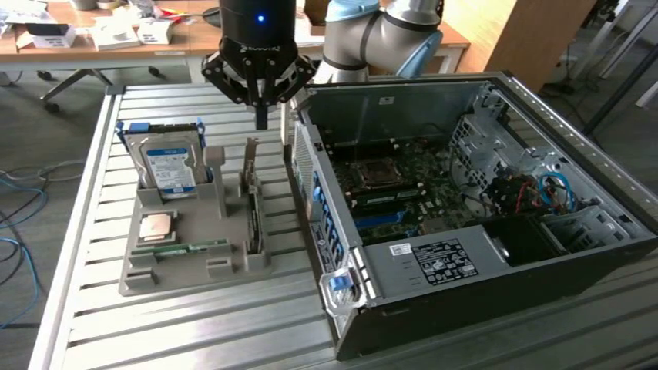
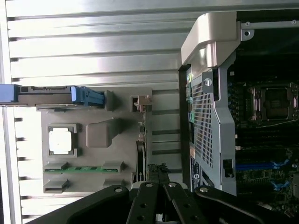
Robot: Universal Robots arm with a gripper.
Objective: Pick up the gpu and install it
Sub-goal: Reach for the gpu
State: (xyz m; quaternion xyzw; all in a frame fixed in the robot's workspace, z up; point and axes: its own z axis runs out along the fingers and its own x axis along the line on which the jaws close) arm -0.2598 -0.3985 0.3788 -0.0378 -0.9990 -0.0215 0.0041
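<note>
- Grip: black metal pincer (image 1: 262, 122) was clenched on nothing above the grey plastic tray (image 1: 169, 271).
- Thin brown gpu card (image 1: 253, 217) stood on edge in that tray.
- It looked light, stiff, breakable; best pinched by its top edge.

Table (image 1: 154, 324): bare silver, ribbed slats. Tray (image 1: 154, 270): flat matte grey. Hard drive (image 1: 168, 169): silver, blue-white label, blue side rails. CPU (image 1: 157, 225): tan-copper square, pale rim. Memory stick (image 1: 190, 248): green. gpu (image 1: 253, 220): brownish-tan edge-on, silver bracket strip. Case (image 1: 494, 301): dark grey shell, perforated silver rear panel, blue latch (image 1: 337, 287) at the front edge. Motherboard (image 1: 411, 185): dark green, blue slot clips. Cables (image 1: 550, 189): blue and red. Label (image 1: 442, 260): white, black print. Gripper (image 1: 261, 123): black, blue light above. Arm (image 1: 381, 35): silver-grey, light blue cap.
</note>
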